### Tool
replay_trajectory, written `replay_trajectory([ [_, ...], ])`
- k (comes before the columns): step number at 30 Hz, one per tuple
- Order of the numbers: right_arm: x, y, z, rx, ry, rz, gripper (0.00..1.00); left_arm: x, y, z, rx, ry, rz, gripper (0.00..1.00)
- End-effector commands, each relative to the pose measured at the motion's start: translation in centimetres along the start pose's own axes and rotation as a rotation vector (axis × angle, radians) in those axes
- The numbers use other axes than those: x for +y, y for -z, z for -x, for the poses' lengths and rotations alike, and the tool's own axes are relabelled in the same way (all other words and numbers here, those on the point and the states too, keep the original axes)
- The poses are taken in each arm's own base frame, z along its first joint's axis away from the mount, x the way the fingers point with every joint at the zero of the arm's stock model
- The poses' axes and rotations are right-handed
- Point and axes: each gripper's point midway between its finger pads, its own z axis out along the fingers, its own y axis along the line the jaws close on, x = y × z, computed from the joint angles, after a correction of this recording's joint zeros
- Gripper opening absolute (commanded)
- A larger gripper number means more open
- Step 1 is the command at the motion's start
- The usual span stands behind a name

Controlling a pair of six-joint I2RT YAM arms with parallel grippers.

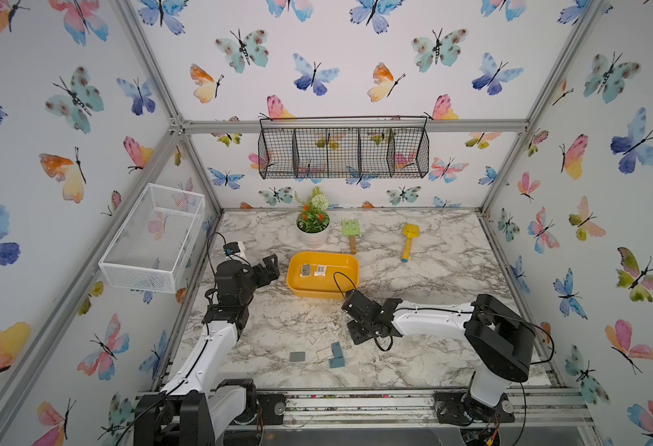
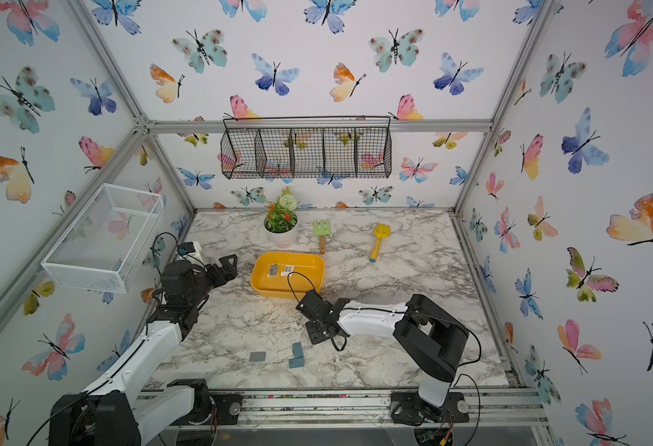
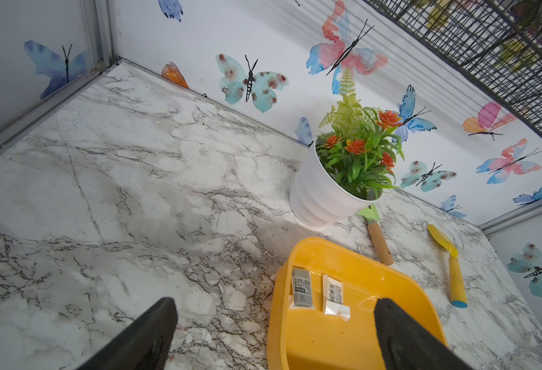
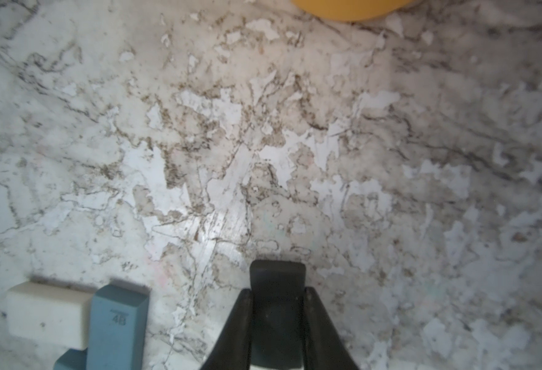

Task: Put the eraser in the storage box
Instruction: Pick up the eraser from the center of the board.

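Eraser (image 4: 277, 272), dark grey rubber block, clenched in right hand (image 4: 277, 291), not yet in shallow yellow plastic storage box (image 1: 309, 291) already holding two wrapped erasers (image 1: 312, 270); left hand (image 1: 272, 268) released.

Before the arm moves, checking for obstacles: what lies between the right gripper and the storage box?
Only bare marble table between right gripper and storage box, per the right wrist view.

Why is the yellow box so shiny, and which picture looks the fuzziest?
Left wrist view: light glares off the storage box floor beside the wrapped erasers, which look sharp. Right wrist view: fuzziest; the dark eraser in the right gripper and the table look soft. In both top views: even light, only faint shadows.
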Motion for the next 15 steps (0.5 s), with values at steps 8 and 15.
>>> replay_trajectory([
  [8, -1.4, 2.8, 1.7, -0.048, 0.019, -0.102, 0.22, -0.5, -0.2, 0.4, -0.002, 0.005, -0.032, 0.98],
  [15, -0.5, 6.3, 5.4, -0.149, 0.039, -0.091, 0.22, -1.0, -0.5, 0.7, 0.003, 0.004, -0.057, 0.98],
])
